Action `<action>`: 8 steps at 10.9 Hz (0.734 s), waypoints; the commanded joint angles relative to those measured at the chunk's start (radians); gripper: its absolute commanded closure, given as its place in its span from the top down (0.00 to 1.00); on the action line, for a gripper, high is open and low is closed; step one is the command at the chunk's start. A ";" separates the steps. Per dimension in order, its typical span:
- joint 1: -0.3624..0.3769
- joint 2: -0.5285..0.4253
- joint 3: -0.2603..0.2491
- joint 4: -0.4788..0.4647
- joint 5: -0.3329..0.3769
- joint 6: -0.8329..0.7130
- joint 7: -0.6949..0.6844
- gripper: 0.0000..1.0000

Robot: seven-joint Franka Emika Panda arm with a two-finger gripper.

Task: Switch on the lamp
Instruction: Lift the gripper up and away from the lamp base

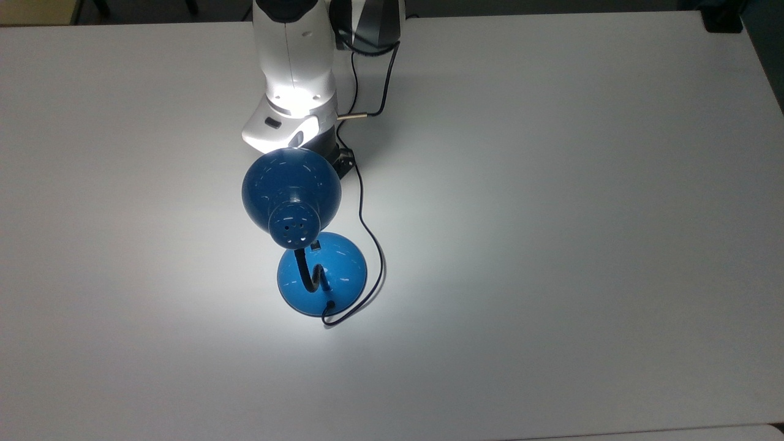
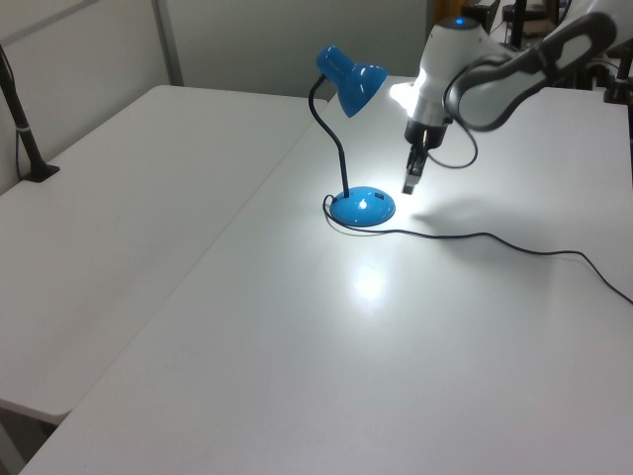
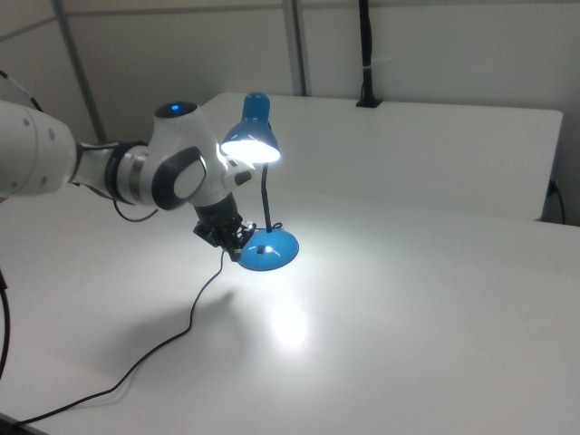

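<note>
The blue lamp stands on the white table [image 1: 551, 245] and is lit, throwing a bright patch on the tabletop. Its bell shade [image 1: 291, 187] hangs over the round base [image 1: 334, 275] on a black bendy neck. In the right view the shade [image 2: 354, 84] glows above the base [image 2: 362, 207]. My gripper [image 2: 408, 184] hangs shut with nothing in it, raised off the table just to the left view's right of the base and apart from it. In the right view the gripper [image 3: 239, 245] is at the left of the base [image 3: 268, 251].
The lamp's thin black cord [image 2: 495, 237] runs from the base across the table to the left view's right edge. A second white table [image 2: 129, 198] adjoins at the left view's left, with a black post [image 2: 25, 139] clamped to it.
</note>
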 commanded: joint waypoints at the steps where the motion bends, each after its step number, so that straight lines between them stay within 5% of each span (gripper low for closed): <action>1: 0.010 -0.141 -0.003 -0.025 0.003 -0.269 0.004 0.00; 4: 0.016 -0.225 -0.003 0.022 0.001 -0.464 0.033 0.00; 8: 0.047 -0.227 0.002 0.217 -0.034 -0.689 0.124 0.02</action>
